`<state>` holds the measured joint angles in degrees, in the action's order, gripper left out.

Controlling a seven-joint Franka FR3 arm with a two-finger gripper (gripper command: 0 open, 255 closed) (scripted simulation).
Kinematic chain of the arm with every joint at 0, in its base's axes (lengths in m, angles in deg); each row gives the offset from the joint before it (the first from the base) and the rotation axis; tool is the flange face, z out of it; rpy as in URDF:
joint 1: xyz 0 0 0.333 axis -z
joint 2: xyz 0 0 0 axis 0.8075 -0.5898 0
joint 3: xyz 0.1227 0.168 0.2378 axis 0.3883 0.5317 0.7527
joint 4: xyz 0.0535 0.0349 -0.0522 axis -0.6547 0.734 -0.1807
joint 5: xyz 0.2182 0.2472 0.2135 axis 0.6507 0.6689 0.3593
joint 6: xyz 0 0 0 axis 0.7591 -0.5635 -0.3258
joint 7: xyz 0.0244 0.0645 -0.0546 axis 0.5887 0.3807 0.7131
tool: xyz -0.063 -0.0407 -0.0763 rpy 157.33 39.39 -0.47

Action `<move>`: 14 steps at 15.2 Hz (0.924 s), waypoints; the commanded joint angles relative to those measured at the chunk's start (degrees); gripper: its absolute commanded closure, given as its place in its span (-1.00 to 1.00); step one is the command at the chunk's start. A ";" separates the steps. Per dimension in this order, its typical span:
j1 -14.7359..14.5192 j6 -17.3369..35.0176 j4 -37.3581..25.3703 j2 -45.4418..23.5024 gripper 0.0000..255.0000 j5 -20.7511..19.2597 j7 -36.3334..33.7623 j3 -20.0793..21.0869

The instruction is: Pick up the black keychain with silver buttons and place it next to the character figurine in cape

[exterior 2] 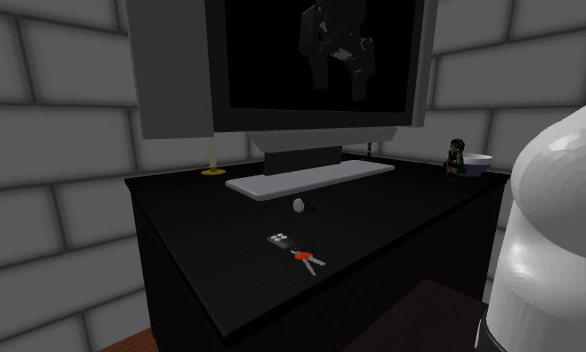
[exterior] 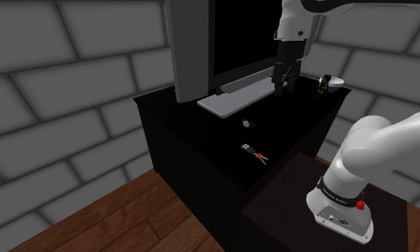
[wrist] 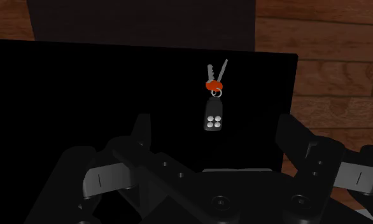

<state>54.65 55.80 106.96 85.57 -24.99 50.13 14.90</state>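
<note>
High up, the gripper (exterior: 282, 87) hangs with fingers spread apart, empty. The black keychain (wrist: 214, 114) — silver buttons, red tag, two keys — lies near the black desk's (exterior: 194, 125) front edge, well apart from the caped figurine (exterior: 322, 84).

The keychain (wrist: 214, 116) is black with four silver buttons, a red-orange tag and silver keys. The surface (exterior: 201, 132) under it is black. The wall (exterior: 51, 107) has big grey blocks. The floor (exterior: 144, 215) is brown wood planks.
</note>
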 commanded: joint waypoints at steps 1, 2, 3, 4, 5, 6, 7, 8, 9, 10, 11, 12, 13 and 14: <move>0.00 0.00 0.00 0.00 -1.00 0.00 0.00 0.00; -0.13 2.29 2.38 0.88 -1.00 0.22 -0.50 0.82; -0.28 4.60 4.69 1.66 -1.00 0.47 -1.00 1.66; -0.46 6.95 6.94 2.35 -1.00 0.74 -1.50 2.51; -0.65 9.32 9.11 2.93 -1.00 1.02 -2.01 3.38; -0.87 11.74 11.22 3.39 -1.00 1.32 -2.53 4.27; -1.11 14.20 13.26 3.74 -1.00 1.65 -3.05 5.18; -1.38 16.72 15.23 3.95 -1.00 1.98 -3.60 6.11; -1.67 19.29 17.11 4.02 -1.00 2.33 -4.16 7.06; -1.97 21.93 18.92 3.94 -1.00 2.69 -4.73 8.04; -2.28 24.63 20.65 3.70 -1.00 3.07 -5.32 9.05; -2.60 27.42 22.29 3.29 -1.00 3.45 -5.93 10.08; -2.91 30.29 23.83 2.69 -1.00 3.84 -6.56 11.15; -3.21 33.25 25.27 1.88 -1.00 4.22 -7.21 12.26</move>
<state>51.95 86.00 130.56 87.81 -21.36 43.84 25.85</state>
